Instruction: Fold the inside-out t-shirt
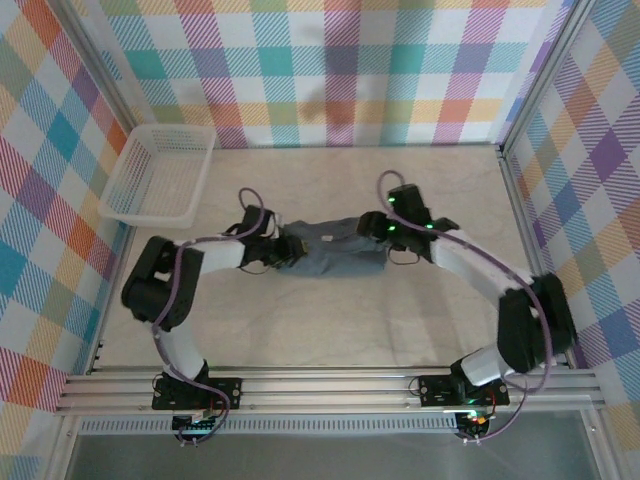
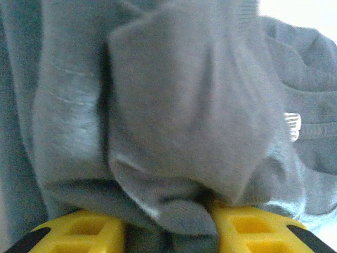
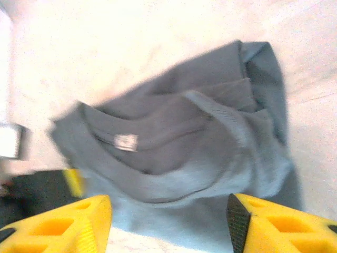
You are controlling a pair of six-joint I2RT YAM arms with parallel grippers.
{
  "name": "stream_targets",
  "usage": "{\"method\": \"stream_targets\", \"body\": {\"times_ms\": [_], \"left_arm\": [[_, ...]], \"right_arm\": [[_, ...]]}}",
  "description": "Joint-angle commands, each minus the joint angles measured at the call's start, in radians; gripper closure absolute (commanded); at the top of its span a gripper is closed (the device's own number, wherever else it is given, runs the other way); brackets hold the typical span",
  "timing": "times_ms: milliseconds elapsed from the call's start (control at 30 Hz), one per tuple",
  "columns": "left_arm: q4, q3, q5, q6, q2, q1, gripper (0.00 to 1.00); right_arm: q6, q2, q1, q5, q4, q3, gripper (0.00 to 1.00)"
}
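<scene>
top view, shirt: the inside-out t-shirt (image 1: 335, 252) lies bunched into a short band in the middle of the table (image 1: 330, 330), well apart from the white basket (image 1: 160, 175) at the far left.
top view, arms: the left gripper (image 1: 287, 248) sits at the band's left end and the right gripper (image 1: 380, 228) at its right end, on the far edge.
left wrist, grip: the yellow fingers (image 2: 84, 234) are partly closed. A wad of folded cloth is wedged between them and touches both, so it looks pinched.
left wrist, advice: the bite seems to take several layers, so a lift from here would likely drag the whole heap. One hem edge would serve better.
right wrist, fingers: its fingers (image 3: 274, 224) stand wide apart at the shirt's near edge, holding nothing.
right wrist, shirt: the collar and the white neck label (image 3: 125, 141) face up, and the folds overlap unevenly.
right wrist, advice: close on a single outer edge opposite the left grip, then draw the two ends apart to spread the cloth flat before any fold.
</scene>
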Motion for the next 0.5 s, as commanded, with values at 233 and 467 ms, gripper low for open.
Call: {"method": "stream_targets", "body": {"times_ms": [233, 467], "left_arm": [[0.189, 0.705, -0.193, -0.352, 0.537, -0.359, 0.67], [0.036, 1.063, -0.217, -0.21, 0.623, -0.427, 0.36]], "right_arm": [[0.277, -0.352, -0.315, 0.119, -0.288, -0.102, 0.19], [0.264, -0.316, -0.528, -0.062, -0.322, -0.127, 0.19]]}}
